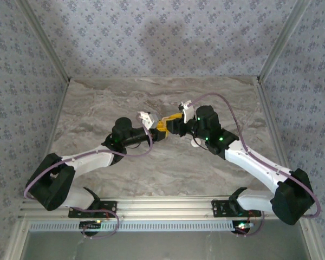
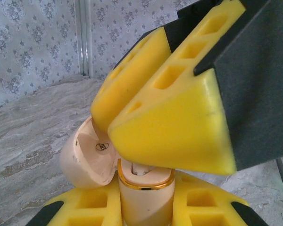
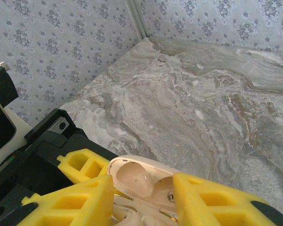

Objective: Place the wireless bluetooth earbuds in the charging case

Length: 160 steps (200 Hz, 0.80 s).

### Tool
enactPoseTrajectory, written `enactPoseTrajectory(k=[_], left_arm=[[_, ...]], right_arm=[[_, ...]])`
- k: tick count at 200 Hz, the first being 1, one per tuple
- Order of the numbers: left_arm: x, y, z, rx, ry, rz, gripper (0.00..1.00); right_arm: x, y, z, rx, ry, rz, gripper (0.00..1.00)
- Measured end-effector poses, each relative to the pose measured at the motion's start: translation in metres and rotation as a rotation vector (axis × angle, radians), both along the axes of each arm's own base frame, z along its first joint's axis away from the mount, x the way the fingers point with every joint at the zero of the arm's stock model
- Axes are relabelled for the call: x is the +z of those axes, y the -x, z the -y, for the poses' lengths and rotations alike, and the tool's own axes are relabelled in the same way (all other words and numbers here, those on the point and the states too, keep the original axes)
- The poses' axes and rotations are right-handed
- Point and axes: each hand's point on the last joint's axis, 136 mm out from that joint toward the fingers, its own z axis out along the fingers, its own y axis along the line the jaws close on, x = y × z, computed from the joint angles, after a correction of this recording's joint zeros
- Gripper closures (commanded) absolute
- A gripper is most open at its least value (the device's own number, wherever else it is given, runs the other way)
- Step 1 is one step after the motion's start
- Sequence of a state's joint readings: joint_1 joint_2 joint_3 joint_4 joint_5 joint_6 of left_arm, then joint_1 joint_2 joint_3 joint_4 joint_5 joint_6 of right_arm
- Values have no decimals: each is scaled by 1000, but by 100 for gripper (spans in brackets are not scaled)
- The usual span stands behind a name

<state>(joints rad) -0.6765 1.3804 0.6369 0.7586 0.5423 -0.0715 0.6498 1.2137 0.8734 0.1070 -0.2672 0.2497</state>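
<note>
The charging case is cream with a gold rim and stands upright, its lid swung open to the left. My left gripper is shut on the case body, one yellow finger on each side. An earbud sits in the case's mouth. My right gripper hangs just above that mouth, tips pointing mostly sideways. In the right wrist view the right gripper is open, its fingers apart over the open lid, with whitish earbuds low between them. Both grippers meet at mid-table.
The marble table is fenced by patterned walls at the back and both sides. A small white piece lies on the table beside my right wrist. The left gripper's black body and yellow finger sit close to my right fingers.
</note>
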Motion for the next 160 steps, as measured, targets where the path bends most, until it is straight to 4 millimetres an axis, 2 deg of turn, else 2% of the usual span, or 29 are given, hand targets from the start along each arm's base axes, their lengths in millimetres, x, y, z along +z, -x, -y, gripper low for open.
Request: enactPoseTrajectory(k=[93, 130, 160], left_arm=[[13, 1, -1, 11, 15, 72, 83], [14, 0, -1, 16, 17, 75, 83], [14, -6, -4, 55, 16, 75, 83]], right_arm=[[15, 10, 4, 21, -33, 9, 47], [17, 9, 7, 14, -49, -4, 46], [17, 3, 17, -30, -61, -35, 46]])
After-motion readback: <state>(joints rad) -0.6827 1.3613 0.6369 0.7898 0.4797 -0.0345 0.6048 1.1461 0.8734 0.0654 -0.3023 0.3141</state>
